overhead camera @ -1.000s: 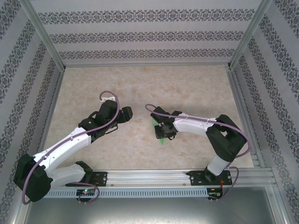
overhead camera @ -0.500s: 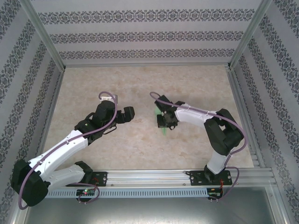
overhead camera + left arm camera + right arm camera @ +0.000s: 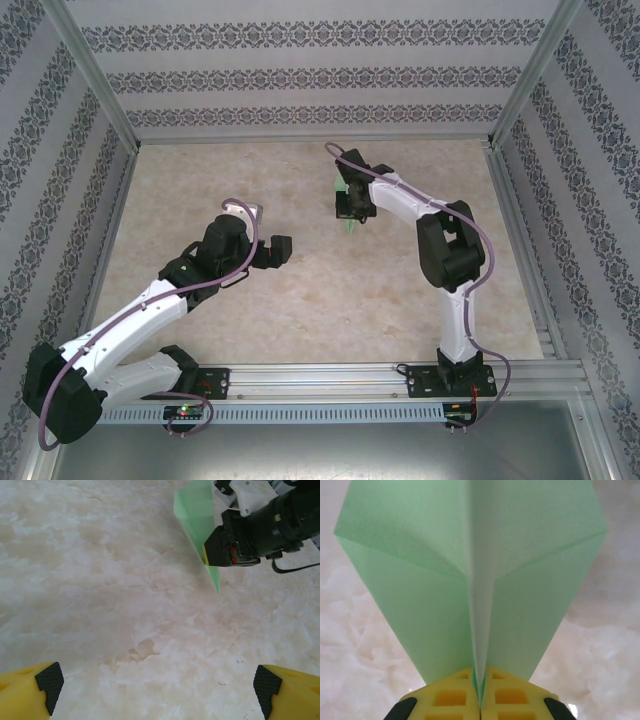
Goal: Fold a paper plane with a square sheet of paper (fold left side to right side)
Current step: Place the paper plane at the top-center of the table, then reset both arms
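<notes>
Pale marbled table (image 3: 200, 180), enclosed by patterned walls (image 3: 300, 80). Near, left of centre: left gripper (image 3: 278, 250), jaws spread wide, holding nothing, bare table between its fingertips (image 3: 47, 680). Farther, right of centre: right gripper (image 3: 350, 205), jaws pinched flat together on the centre crease of the paper plane (image 3: 192, 520). Plane's long axis runs in line with the right fingers, narrow end at the pads, wings flaring away beyond them. It lies far and right of the left gripper, well apart. Any setting-down likely falls to the right arm.
</notes>
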{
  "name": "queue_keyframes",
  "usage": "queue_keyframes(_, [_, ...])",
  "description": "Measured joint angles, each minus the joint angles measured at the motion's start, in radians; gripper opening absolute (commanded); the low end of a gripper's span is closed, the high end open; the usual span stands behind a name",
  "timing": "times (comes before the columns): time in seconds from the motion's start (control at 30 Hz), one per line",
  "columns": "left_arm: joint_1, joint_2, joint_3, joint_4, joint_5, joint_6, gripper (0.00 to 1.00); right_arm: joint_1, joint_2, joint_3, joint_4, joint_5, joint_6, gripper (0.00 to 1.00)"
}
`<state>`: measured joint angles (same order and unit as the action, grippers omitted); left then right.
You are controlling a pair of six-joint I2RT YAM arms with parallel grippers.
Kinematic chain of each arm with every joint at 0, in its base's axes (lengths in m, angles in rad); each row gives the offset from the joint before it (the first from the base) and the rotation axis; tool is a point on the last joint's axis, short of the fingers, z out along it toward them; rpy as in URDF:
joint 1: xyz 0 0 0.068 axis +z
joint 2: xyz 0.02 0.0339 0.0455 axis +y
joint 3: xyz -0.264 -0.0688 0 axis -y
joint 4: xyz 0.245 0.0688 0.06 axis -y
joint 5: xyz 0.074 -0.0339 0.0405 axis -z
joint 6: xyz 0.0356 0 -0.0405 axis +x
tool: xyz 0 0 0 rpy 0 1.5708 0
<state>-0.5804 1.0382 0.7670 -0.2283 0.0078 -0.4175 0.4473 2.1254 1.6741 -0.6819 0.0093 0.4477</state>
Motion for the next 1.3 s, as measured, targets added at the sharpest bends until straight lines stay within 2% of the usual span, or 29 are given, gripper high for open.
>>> queue_keyframes(0.27, [0.000, -0.017, 0.000, -0.005, -0.001, 0.003, 1.00, 0.000, 0.084, 0.048, -0.054, 0.002, -0.019, 0.13])
queue_keyframes(0.57, [0.001, -0.017, 0.000, -0.005, -0.012, 0.011, 1.00, 0.001, 0.087, 0.043, -0.070, 0.001, -0.035, 0.30])
queue_keyframes(0.8, [0.047, 0.001, 0.000, -0.015, -0.008, 0.007, 1.00, 0.007, 0.012, -0.017, -0.088, 0.011, -0.058, 0.52])
queue_keyframes(0.93, [0.103, 0.003, 0.000, -0.016, 0.000, -0.017, 1.00, 0.015, -0.128, -0.104, -0.091, 0.033, -0.077, 0.67])
queue_keyframes(1.03, [0.150, 0.000, 0.000, -0.015, -0.014, -0.040, 1.00, 0.014, -0.306, -0.224, -0.060, 0.045, -0.094, 0.74])
queue_keyframes(1.17, [0.198, -0.034, -0.017, 0.019, -0.121, -0.046, 1.00, -0.010, -0.591, -0.403, 0.008, 0.054, -0.136, 0.83])
queue_keyframes(1.23, [0.210, -0.062, -0.052, 0.076, -0.200, -0.032, 1.00, -0.046, -0.728, -0.498, 0.064, 0.070, -0.161, 0.90])
queue_keyframes(1.27, [0.214, -0.077, -0.082, 0.116, -0.248, -0.014, 1.00, -0.073, -0.790, -0.546, 0.093, 0.082, -0.173, 0.98])
queue_keyframes(1.3, [0.216, -0.085, -0.107, 0.154, -0.283, 0.005, 1.00, -0.100, -0.845, -0.596, 0.127, 0.092, -0.187, 0.98])
